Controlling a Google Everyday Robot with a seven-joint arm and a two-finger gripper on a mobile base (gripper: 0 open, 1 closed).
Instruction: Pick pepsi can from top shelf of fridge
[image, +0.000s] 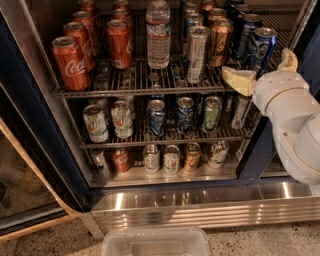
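The step in hand was the reach: the gripper (257, 63) hung at the right front edge of the top shelf (135, 90), just in front of the pepsi can (263, 46) and a little below its lid. Its two pale fingers (239, 80) were spread wide and held nothing, one pointing left along the shelf rail and the other rising on the can's right side. From this angle I could not tell whether either finger touched the can. The pepsi can stood upright at the front right of that shelf, with a darker blue can (248, 31) just behind it and a brown can (220, 42) close on its left. Further left stood a tall silver can (196, 54), a water bottle (158, 35) and the red cola cans (71, 62) — all well clear of the reach. The white arm (295, 125) came in from the right, across the edge of the fridge (165, 202), so the approach looked settled and the grasp not yet made. As I judged it, the next move called for pushing the open fingers forward and slightly up until the can's body sat squarely between them. They would then close firmly at mid-height, lift the can enough to clear the front rail, and draw it straight out — taking care not to nudge the brown can or tip the blue can behind.
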